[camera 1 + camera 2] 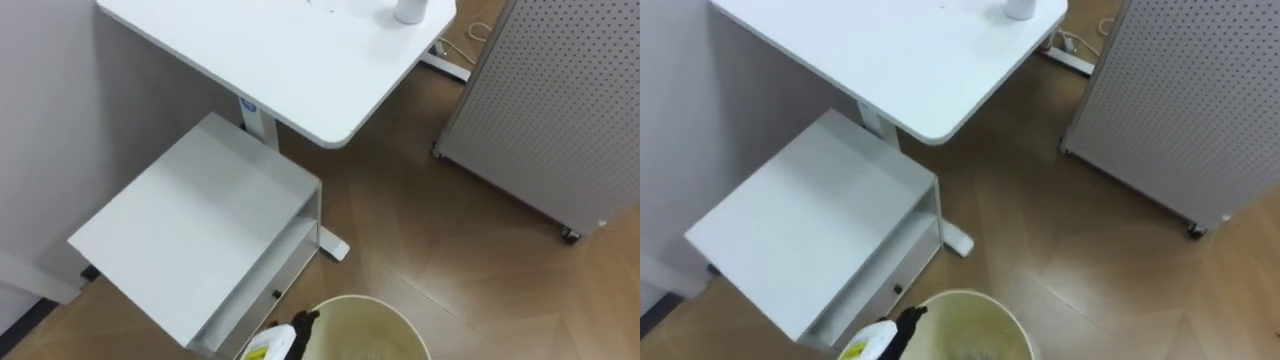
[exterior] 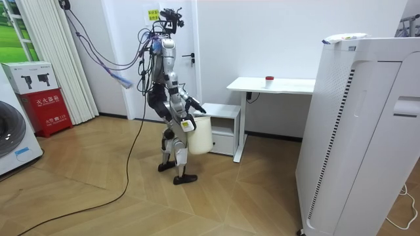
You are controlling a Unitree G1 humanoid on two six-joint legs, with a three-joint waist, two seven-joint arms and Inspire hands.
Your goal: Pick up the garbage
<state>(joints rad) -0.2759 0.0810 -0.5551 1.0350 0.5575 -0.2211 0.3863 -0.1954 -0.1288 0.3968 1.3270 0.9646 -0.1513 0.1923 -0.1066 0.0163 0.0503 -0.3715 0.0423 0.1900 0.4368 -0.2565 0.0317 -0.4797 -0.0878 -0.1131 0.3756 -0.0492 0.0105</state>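
You see the right hand clenched on the near rim of the cream bin [image 1: 362,300], held over the wood floor beside a low white cabinet [image 1: 200,240], a small white container [image 1: 410,10] on the desk [image 1: 290,60] ahead.

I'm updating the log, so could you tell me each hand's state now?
Left hand: open.
Right hand: closed on the rim of the bin.
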